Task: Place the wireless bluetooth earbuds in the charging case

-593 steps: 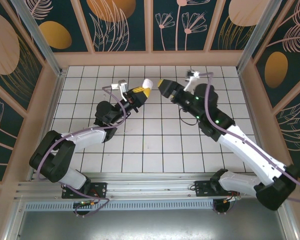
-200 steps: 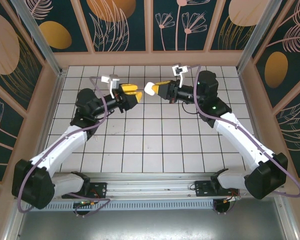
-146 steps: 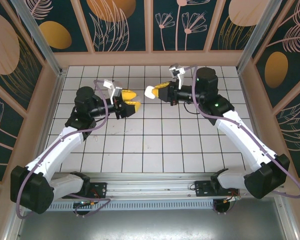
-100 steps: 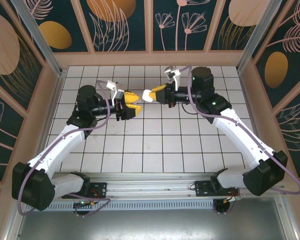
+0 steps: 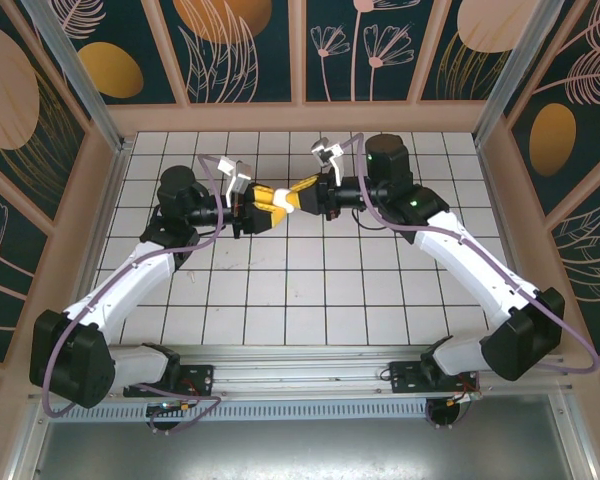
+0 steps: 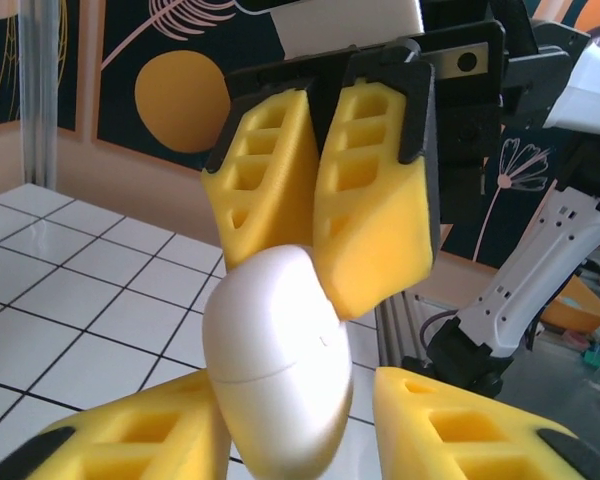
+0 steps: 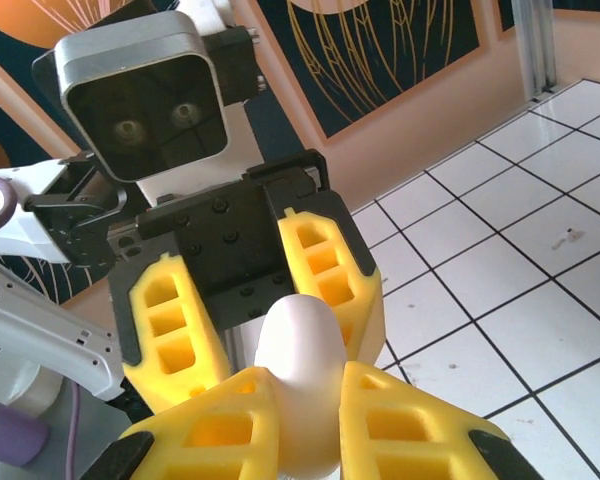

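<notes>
The charging case (image 5: 283, 196) is a glossy white pebble with its lid closed, held in the air above the middle of the tiled floor. My right gripper (image 5: 300, 190) is shut on one end of it; its yellow fingers clamp the case (image 7: 298, 350) in the right wrist view. My left gripper (image 5: 268, 205) comes from the opposite side and straddles the other end. In the left wrist view the case (image 6: 280, 360) touches one left finger (image 6: 150, 440), while a gap shows beside the other finger (image 6: 460, 430). The earbuds are out of view.
The white tiled floor (image 5: 310, 290) lies under both arms. Wooden walls with dark patterned panels (image 5: 240, 50) close in the back and sides. Aluminium posts (image 5: 75, 70) stand at the back corners, and a metal rail (image 5: 300, 360) runs along the near edge.
Both arms have swung towards each other. The right gripper carried the case leftwards, and the left gripper moved in with its fingers open around the case's free end.
</notes>
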Available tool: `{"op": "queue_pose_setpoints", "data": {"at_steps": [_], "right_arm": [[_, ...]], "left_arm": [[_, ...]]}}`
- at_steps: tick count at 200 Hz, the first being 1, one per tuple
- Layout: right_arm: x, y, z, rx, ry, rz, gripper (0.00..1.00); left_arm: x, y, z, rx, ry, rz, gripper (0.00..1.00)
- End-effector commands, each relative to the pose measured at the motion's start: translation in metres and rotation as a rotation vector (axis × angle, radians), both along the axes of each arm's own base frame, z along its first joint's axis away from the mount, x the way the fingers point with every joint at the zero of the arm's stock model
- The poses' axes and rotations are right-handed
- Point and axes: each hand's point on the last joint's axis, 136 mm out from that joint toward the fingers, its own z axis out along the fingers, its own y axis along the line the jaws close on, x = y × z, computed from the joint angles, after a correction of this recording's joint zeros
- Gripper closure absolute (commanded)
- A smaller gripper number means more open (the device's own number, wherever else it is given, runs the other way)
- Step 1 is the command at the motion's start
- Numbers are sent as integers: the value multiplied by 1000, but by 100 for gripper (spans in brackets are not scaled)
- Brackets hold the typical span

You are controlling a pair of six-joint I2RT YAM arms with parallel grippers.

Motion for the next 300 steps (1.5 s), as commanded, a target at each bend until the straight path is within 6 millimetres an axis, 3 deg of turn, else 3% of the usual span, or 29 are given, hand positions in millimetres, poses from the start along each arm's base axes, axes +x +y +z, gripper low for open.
{"op": "queue_pose_setpoints", "data": {"at_steps": [1, 22, 56, 78, 129, 168, 194, 221, 238, 256, 300], "right_arm": [[-5, 6, 17, 32, -55, 44, 90], [-2, 7, 15, 31, -50, 34, 88], [19, 4, 11, 23, -11, -84, 63], [36, 2, 2, -2, 34, -150, 54], [59, -4, -8, 0, 155, -219, 45], [56, -3, -8, 24, 229, -205, 41], [96, -47, -20, 62, 365, -431, 40], [118, -63, -67, 4, 508, -569, 42], [125, -47, -105, -92, 592, -598, 47], [128, -12, -142, -187, 638, -589, 51], [103, 115, -221, -388, 678, -403, 62]], "left_arm": [[-4, -1, 14, -24, -41, -34, 71], [-4, -1, 10, -14, -34, -31, 84], [-5, 1, 5, 6, -57, -15, 94], [-9, 4, 5, 6, -92, 0, 98], [-8, 10, 1, 30, -127, 81, 100], [3, 23, -3, 60, -115, 229, 100], [4, 37, -1, 82, -112, 334, 100], [-3, 54, 6, 110, -127, 437, 100], [-9, 66, 11, 128, -131, 499, 100], [-16, 77, 18, 132, -139, 552, 100], [-37, 93, 43, 111, -166, 604, 100]]}}
